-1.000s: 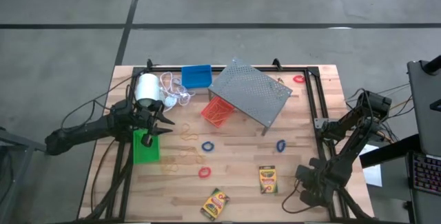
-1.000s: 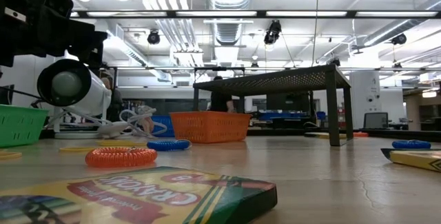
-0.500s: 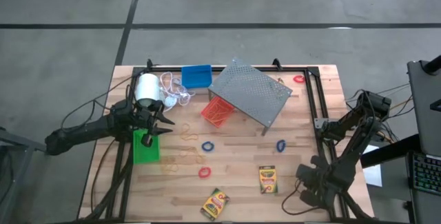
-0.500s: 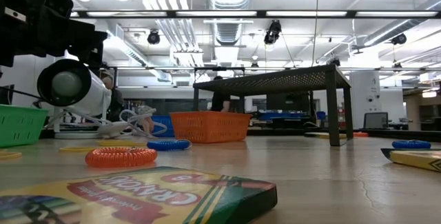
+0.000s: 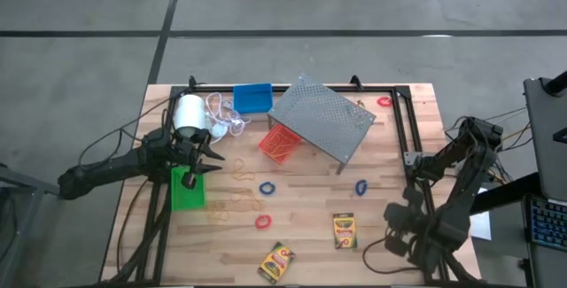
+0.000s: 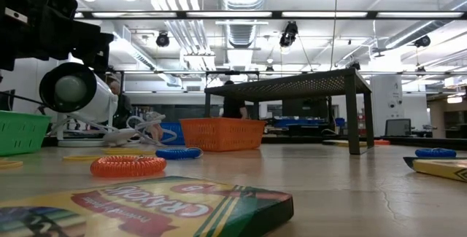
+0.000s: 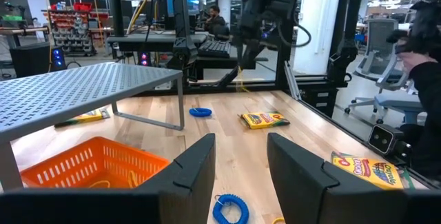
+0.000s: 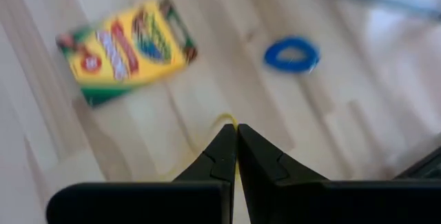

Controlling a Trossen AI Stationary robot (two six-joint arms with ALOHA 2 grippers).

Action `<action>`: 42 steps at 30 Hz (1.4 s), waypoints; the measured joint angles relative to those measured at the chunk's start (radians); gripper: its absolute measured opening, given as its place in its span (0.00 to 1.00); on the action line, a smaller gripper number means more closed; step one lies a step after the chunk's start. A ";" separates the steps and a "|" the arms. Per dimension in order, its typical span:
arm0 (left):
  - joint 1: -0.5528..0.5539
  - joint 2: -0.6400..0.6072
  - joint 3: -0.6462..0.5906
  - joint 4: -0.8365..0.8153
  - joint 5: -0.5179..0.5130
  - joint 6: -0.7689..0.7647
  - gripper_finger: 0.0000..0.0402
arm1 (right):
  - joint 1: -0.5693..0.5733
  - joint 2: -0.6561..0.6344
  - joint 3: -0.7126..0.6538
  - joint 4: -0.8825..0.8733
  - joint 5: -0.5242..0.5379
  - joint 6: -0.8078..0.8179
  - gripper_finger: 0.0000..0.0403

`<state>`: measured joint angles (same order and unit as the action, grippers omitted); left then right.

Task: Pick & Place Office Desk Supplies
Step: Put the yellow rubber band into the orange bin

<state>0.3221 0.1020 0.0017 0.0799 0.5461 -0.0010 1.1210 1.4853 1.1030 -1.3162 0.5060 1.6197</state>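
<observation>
Two yellow-and-green crayon boxes lie flat on the table, one (image 5: 344,231) near my right gripper and one (image 5: 276,262) at the near edge. Blue ring bands (image 5: 267,187) (image 5: 361,186) and red ring bands (image 5: 262,221) (image 5: 384,102) lie scattered. The blue bin (image 5: 252,97), the red-orange bin (image 5: 281,142) and the green bin (image 5: 187,188) stand on the table. My left gripper (image 5: 211,159) hangs open over the green bin, with nothing between its fingers (image 7: 241,145). My right gripper (image 5: 392,220) is shut on a yellow band, slanting down above the near right corner.
A grey perforated rack (image 5: 321,118) stands at the far middle, partly over the red-orange bin. A white lamp with white cord (image 5: 188,112) lies at the far left. Yellow bands (image 5: 241,204) lie near the green bin. A black frame (image 5: 409,137) runs along the table's edges.
My right arm has lifted its gripper and the yellow band upward over the table's near right corner, and the gripper has tipped. Nothing else on the table has moved.
</observation>
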 joint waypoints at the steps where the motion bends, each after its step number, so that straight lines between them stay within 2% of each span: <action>1: 0.000 0.000 0.000 0.000 0.000 0.000 0.33 | 0.000 0.000 0.016 -0.027 0.023 0.000 0.02; 8: 0.000 0.000 0.000 0.000 0.000 0.000 0.33 | 0.000 -0.001 0.114 -0.129 0.241 -0.038 0.02; 15: 0.000 0.000 0.000 0.000 0.000 0.000 0.33 | -0.003 -0.005 0.154 -0.166 0.519 -0.137 0.02; 18: 0.000 0.000 0.000 0.000 0.000 0.000 0.33 | -0.013 -0.008 0.166 -0.181 0.603 -0.142 0.02; 26: 0.000 0.000 0.000 0.000 0.000 0.000 0.33 | -0.074 -0.049 0.154 -0.170 0.705 -0.214 0.02; 32: 0.000 0.000 0.000 0.000 0.000 0.000 0.33 | -0.141 -0.081 0.151 -0.153 0.729 -0.322 0.02; 36: 0.000 0.000 0.000 0.000 0.000 0.000 0.33 | -0.193 -0.101 0.150 -0.084 0.728 -0.459 0.02; 42: 0.000 0.000 0.000 0.000 0.000 0.000 0.33 | -0.268 -0.144 0.148 0.135 0.677 -0.773 0.02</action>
<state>0.3218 0.1020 0.0019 0.0795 0.5460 -0.0010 0.8526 1.3413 1.2512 -1.1811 1.1831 0.8464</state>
